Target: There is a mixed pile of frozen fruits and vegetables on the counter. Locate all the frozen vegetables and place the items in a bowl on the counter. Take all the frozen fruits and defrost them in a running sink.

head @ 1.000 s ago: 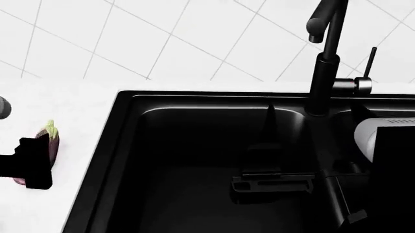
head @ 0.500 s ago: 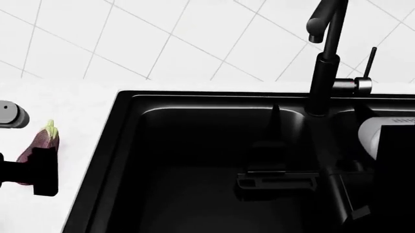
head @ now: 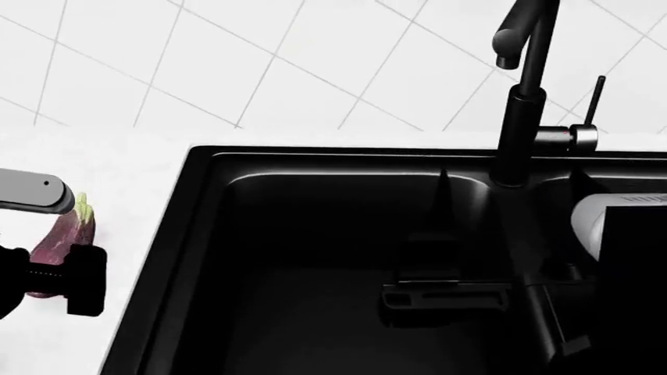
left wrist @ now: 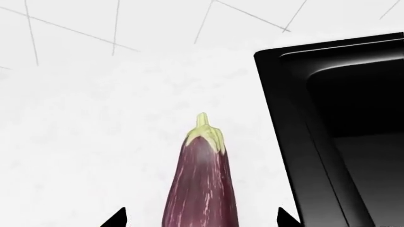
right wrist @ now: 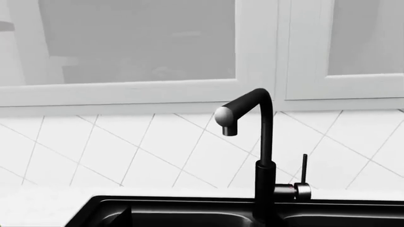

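Note:
A purple eggplant [left wrist: 200, 179] with a pale green stem lies on the white counter [left wrist: 94, 118], just left of the black sink [head: 198, 234]. My left gripper [left wrist: 202, 221] is open and straddles the eggplant's body, with a gap between each fingertip and the skin. In the head view the eggplant [head: 65, 230] shows at the far left, its lower part covered by the left gripper [head: 62, 266]. My right gripper [head: 443, 293] hangs open and empty over the sink basin. No bowl, fruit or other vegetable shows in any view.
A tall black faucet [head: 521, 101] with a thin lever handle [head: 594, 101] stands behind the sink, and no water shows at its spout. The right arm's black and grey links [head: 625, 266] fill the right edge. A tiled wall [head: 261, 62] backs the counter.
My left arm has slid right, and its grey link has come further into the head view. The right gripper has barely shifted.

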Robot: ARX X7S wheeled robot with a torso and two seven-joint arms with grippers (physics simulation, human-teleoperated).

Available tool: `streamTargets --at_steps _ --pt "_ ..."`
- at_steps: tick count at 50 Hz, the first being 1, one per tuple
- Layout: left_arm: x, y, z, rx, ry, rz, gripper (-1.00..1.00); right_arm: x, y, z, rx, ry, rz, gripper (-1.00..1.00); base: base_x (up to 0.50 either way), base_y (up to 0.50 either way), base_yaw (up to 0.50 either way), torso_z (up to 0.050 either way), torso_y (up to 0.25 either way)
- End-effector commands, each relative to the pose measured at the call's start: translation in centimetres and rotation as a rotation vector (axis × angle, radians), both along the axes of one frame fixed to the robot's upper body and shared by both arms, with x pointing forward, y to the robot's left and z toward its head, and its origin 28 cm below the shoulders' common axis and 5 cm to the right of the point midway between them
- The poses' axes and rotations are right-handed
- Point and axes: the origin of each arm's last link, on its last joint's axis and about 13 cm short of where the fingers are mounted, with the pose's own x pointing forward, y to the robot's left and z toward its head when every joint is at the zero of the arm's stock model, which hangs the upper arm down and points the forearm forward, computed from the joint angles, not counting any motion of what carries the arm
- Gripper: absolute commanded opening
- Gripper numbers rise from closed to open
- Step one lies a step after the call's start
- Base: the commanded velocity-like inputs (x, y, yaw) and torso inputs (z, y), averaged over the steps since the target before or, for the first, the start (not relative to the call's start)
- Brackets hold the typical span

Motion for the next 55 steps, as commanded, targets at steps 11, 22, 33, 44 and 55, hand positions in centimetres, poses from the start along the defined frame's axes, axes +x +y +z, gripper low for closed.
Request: streamTargets --at_steps 11,22,33,44,55 --pt "1.8 -0.5 -1.6 0.045 0.060 -0.023 1.00 0.1 0.0 -0.3 -0.001 0.010 -0.002 1.00 0.00 0.00 0.00 0.000 0.000" --pt "2.2 0.1 -2.9 0.046 0.111 -0.016 1.00 0.0 0.1 -0.9 0.008 0.020 0.000 1.00 0.00 0.00 0.00 0.000 0.000" --pt "2.7 -0.2 -3.2 0.045 0.121 -0.006 1.00 0.0 0.1 -0.9 0.007 0.020 0.003 1.00 0.00 0.00 0.00 0.000 0.000" --pt "2.2 -0.7 -1.6 0.050 0.053 0.004 -1.00 0.2 0.2 -1.0 0.007 0.025 0.010 1.00 0.00 0.00 0.00 0.000 0.000" --pt "1.0 -1.3 1.8 0.042 -0.054 -0.021 -1.00 0.0 0.1 -1.1 0.009 0.025 0.004 1.00 0.00 0.00 0.00 0.000 0.001"
